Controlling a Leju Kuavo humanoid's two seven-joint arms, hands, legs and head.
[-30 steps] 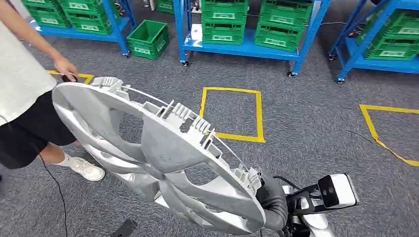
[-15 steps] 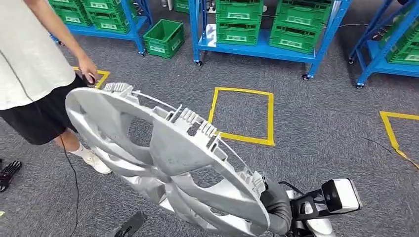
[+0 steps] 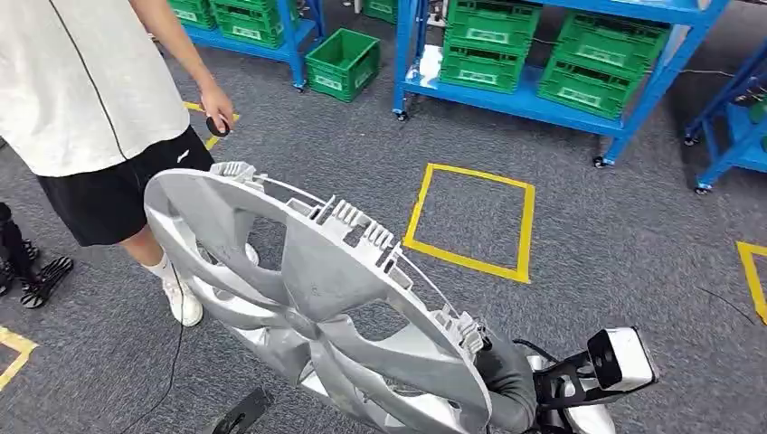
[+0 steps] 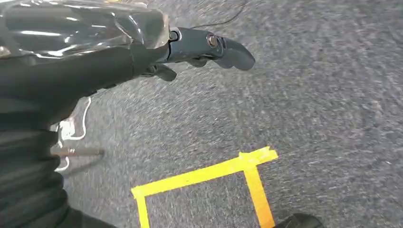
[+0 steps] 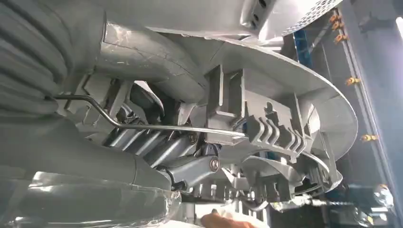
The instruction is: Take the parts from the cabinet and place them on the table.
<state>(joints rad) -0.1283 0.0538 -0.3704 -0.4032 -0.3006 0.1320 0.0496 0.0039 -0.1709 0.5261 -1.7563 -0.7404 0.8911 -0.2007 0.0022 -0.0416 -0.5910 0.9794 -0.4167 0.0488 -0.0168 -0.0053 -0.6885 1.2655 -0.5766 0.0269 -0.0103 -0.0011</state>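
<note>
Silver wheel cover [image 3: 307,298] is up in the air, tilted, back side w/ clips facing away from the head camera, carried over grey carpet. Right hand [image 3: 503,384] grips its rim at the lower edge. Left hand [image 4: 209,47] hangs empty, fingers loosely out. Pickup looks done; table not seen yet, so placing remains. Person [image 3: 81,99] stands nearby.
</note>
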